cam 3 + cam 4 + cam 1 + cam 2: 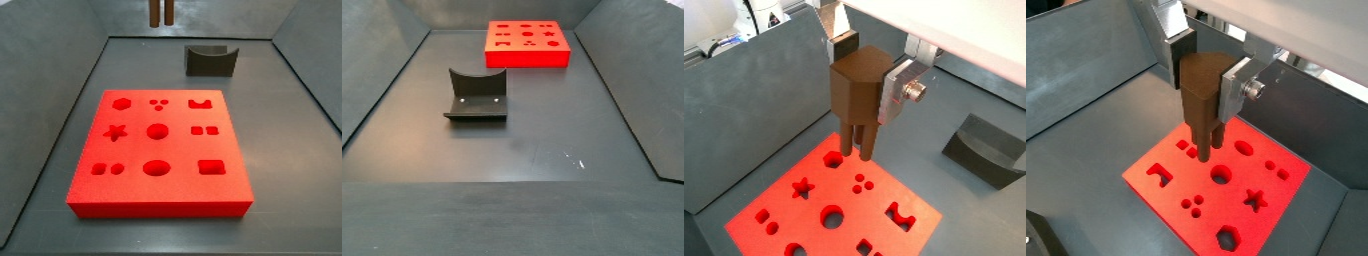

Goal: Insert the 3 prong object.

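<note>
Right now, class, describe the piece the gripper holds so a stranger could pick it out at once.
Start at the red block on the grey floor. Above it hangs the gripper, silver fingers shut on the 3 prong object. It is the only slim, dark brown peg, with narrow prongs pointing down.

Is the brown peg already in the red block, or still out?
Out. In both wrist views the gripper is shut on the 3 prong object, upright, its prongs hanging above the red block, not in any hole.

You see the dark brown peg (858,100) upright in the gripper (869,95), prongs at 6 o'clock.
</note>
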Robot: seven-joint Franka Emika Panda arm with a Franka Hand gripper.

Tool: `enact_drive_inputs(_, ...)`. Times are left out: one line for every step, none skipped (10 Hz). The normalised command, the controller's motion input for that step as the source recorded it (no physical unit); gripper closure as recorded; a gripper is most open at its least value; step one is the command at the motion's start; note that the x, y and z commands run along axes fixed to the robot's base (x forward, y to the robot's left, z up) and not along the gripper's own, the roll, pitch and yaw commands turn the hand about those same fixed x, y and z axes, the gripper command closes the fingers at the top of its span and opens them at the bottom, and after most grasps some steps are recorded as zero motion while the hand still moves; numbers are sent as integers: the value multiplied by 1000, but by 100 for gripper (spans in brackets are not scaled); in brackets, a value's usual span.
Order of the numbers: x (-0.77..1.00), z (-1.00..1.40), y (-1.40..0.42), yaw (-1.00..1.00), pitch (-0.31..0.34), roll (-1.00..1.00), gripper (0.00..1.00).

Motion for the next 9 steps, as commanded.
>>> enact_drive_inputs(29,-77,0,51,0,-20,100)
enact_drive_inputs(69,-100,0,43,0,7,100)
enact_drive_inputs(334,-277,-20,154,0,183,100)
enact_drive_inputs(423,-366,-29,294,0,319,100)
enact_drive_inputs(351,-403,0,451,0,324,100)
enact_drive_inputs(183,-380,11,609,-33,281,100)
enact_drive_inputs(-89,-540,6,860,-126,283,100)
enact_drive_inputs(-117,-494,0,986,-93,217,100)
enact_drive_inputs(-86,-449,0,1000,-87,166,100)
